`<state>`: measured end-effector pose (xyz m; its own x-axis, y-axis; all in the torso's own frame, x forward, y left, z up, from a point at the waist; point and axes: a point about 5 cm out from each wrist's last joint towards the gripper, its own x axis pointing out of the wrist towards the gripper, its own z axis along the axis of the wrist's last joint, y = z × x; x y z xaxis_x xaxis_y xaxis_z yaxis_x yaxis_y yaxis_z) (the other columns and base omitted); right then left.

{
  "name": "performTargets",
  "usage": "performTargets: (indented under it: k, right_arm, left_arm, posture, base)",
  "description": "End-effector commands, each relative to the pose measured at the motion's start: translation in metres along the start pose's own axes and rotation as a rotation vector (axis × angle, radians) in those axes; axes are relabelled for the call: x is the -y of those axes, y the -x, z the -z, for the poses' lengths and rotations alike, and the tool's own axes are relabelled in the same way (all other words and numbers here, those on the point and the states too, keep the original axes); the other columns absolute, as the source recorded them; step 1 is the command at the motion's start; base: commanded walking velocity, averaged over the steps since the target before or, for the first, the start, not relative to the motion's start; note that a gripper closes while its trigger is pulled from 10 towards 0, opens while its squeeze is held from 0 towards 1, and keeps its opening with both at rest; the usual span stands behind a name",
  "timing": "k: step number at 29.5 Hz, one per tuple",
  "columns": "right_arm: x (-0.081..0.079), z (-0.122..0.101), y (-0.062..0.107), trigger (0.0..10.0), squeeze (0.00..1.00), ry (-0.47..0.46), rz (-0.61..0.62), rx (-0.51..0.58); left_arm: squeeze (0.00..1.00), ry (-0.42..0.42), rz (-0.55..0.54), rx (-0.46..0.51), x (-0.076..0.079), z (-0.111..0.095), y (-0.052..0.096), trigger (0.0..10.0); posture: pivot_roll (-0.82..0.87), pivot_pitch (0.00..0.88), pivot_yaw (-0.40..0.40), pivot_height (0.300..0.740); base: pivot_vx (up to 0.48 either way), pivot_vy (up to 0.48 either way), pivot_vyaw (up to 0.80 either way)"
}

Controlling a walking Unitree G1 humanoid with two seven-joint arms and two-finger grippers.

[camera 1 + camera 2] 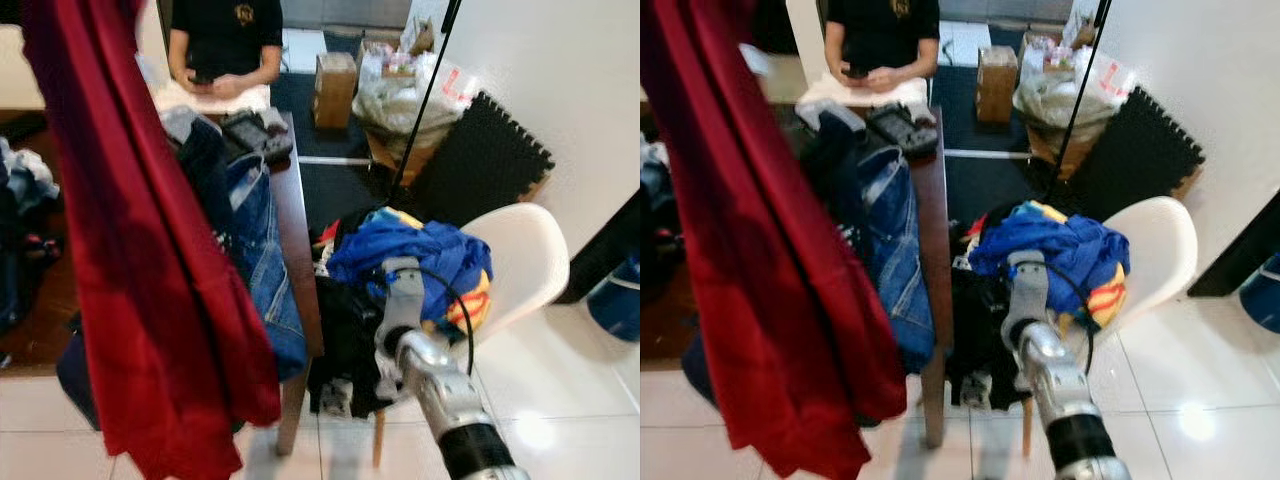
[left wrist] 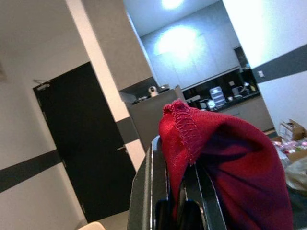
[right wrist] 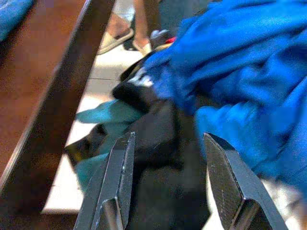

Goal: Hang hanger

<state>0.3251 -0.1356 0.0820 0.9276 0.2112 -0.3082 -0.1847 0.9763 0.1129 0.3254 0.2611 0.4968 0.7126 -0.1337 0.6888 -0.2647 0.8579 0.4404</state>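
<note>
A big red garment (image 1: 150, 260) hangs down on the robot's left, and its top runs off the picture. The left gripper (image 2: 175, 191) pinches a stitched edge of this red cloth tight between its fingers. No hanger can be made out — the cloth hides whatever is inside it. The right gripper (image 3: 168, 187) has its fingers spread wide, holding nothing, just above a pile of blue and black clothes (image 1: 420, 250) on a white chair (image 1: 525, 255). Jeans (image 1: 262, 250) hang over the dark table's (image 1: 290, 200) edge. Behind it sits a person (image 1: 225, 45) — head cut off.
</note>
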Motion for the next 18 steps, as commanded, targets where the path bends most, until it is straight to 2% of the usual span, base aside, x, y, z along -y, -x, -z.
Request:
performTargets:
  k: [1, 2, 3, 4, 5, 6, 7, 9, 11, 12, 14, 15, 17, 18]
  right_arm:
    - [-0.001, 0.005, 0.000, 10.0, 0.00, -0.010, -0.007, -0.014]
    - [-0.001, 0.005, 0.000, 10.0, 0.00, -0.010, -0.007, -0.014]
    - [-0.001, 0.004, 0.000, 10.0, 0.00, -0.006, -0.008, -0.013]
    - [-0.001, 0.004, 0.000, 10.0, 0.00, -0.004, -0.008, -0.012]
    - [-0.002, 0.004, 0.000, 10.0, 0.00, -0.002, -0.007, -0.009]
    - [-0.002, 0.004, 0.000, 10.0, 0.00, -0.002, -0.007, -0.009]
    - [-0.001, 0.003, 0.000, 10.0, 0.00, -0.003, -0.003, -0.004]
    - [-0.001, 0.003, 0.000, 10.0, 0.00, -0.003, -0.003, -0.004]
    - [-0.001, 0.002, 0.001, 10.0, 0.00, -0.004, -0.001, 0.003]
    - [0.000, 0.002, 0.001, 10.0, 0.00, -0.004, -0.002, 0.006]
    - [0.000, 0.002, 0.001, 10.0, 0.00, -0.004, -0.002, 0.006]
    - [0.000, 0.002, 0.002, 10.0, 0.00, -0.002, -0.004, 0.008]
    - [0.000, 0.002, 0.002, 10.0, 0.00, -0.002, -0.004, 0.008]
    - [0.000, 0.002, 0.001, 10.0, 0.00, -0.001, -0.006, 0.008]
  left_arm:
    - [0.00, -0.016, 0.165, -0.076, 0.028, 0.024, 0.008, 10.0]
    - [0.00, -0.016, 0.165, -0.076, 0.028, 0.024, 0.008, 10.0]
    - [0.00, -0.006, 0.272, -0.124, 0.053, 0.041, 0.018, 10.0]
    - [0.00, 0.007, 0.333, -0.152, 0.068, 0.051, 0.025, 10.0]
    - [0.00, 0.026, 0.426, -0.206, 0.091, 0.068, 0.039, 10.0]
    - [0.00, 0.026, 0.426, -0.206, 0.091, 0.068, 0.039, 10.0]
    - [0.00, 0.049, 0.522, -0.256, 0.114, 0.086, 0.057, 10.0]
    - [0.00, 0.049, 0.522, -0.256, 0.114, 0.086, 0.057, 10.0]
    - [0.00, 0.064, 0.636, -0.317, 0.141, 0.106, 0.083, 10.0]
    - [0.00, 0.054, 0.663, -0.341, 0.150, 0.114, 0.093, 10.0]
    - [0.00, 0.054, 0.663, -0.341, 0.150, 0.114, 0.093, 10.0]
    - [0.00, 0.034, 0.689, -0.354, 0.155, 0.119, 0.100, 10.0]
    - [0.00, 0.034, 0.689, -0.354, 0.155, 0.119, 0.100, 10.0]
    - [0.65, 0.045, 0.716, -0.366, 0.156, 0.122, 0.106, 10.0]
  posture:
    - [0.07, 0.095, -0.080, 0.740]
    - [0.07, 0.095, -0.080, 0.740]
    - [0.06, 0.095, -0.079, 0.740]
    - [0.06, 0.095, -0.079, 0.740]
    - [0.06, 0.100, -0.077, 0.740]
    - [0.06, 0.100, -0.077, 0.740]
    - [0.05, 0.100, -0.077, 0.740]
    - [0.05, 0.100, -0.077, 0.740]
    - [0.05, 0.100, -0.076, 0.740]
    - [0.05, 0.102, -0.078, 0.740]
    - [0.05, 0.102, -0.078, 0.740]
    - [0.05, 0.102, -0.078, 0.740]
    - [0.05, 0.102, -0.078, 0.740]
    - [0.05, 0.102, -0.079, 0.740]
  base:
    - [0.000, 0.000, 0.00]
    - [0.000, 0.000, 0.00]
    - [0.000, 0.000, 0.00]
    - [0.000, 0.000, 0.00]
    - [0.000, 0.000, 0.00]
    - [0.000, 0.000, 0.00]
    - [0.000, 0.000, 0.00]
    - [0.000, 0.000, 0.00]
    - [0.000, 0.000, 0.00]
    - [0.000, 0.000, 0.00]
    - [0.000, 0.000, 0.00]
    - [0.000, 0.000, 0.00]
    - [0.000, 0.000, 0.00]
    - [0.000, 0.000, 0.00]
